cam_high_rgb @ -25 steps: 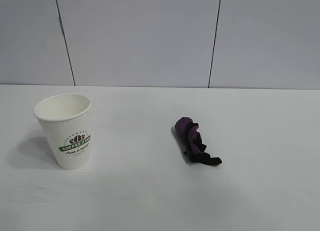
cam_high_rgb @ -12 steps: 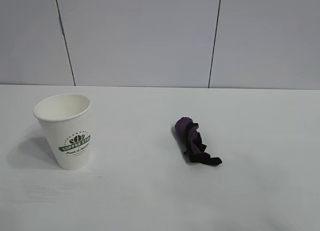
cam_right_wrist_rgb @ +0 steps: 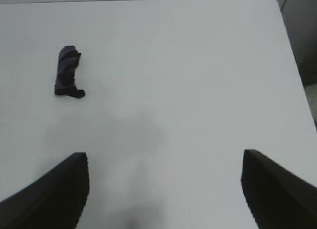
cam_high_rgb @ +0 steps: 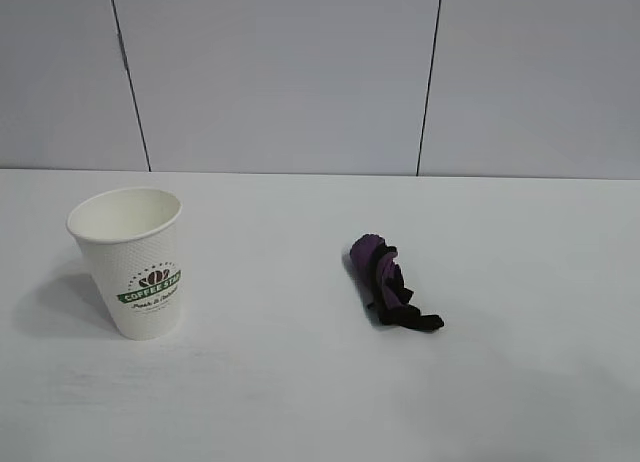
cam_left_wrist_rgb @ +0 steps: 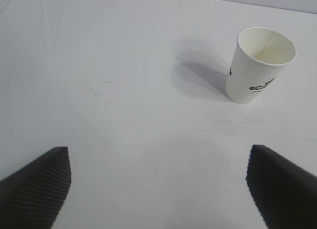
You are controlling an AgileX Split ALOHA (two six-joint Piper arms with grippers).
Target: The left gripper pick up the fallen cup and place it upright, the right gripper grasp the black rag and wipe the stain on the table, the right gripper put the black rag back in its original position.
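The cup (cam_high_rgb: 131, 262) stands upright on the white table (cam_high_rgb: 300, 382), mouth up, logo band facing the exterior camera. In the left wrist view it sits well ahead of the left gripper (cam_left_wrist_rgb: 158, 189), off toward one fingertip's side; the two black fingers (cam_left_wrist_rgb: 37, 184) are spread wide with only bare table between them. The black rag (cam_high_rgb: 390, 284) (a black-and-purple wad) lies apart from the cup. In the right wrist view it lies well ahead of the right gripper (cam_right_wrist_rgb: 163, 192), beyond one of its fingers (cam_right_wrist_rgb: 52, 192), which are spread and hold nothing.
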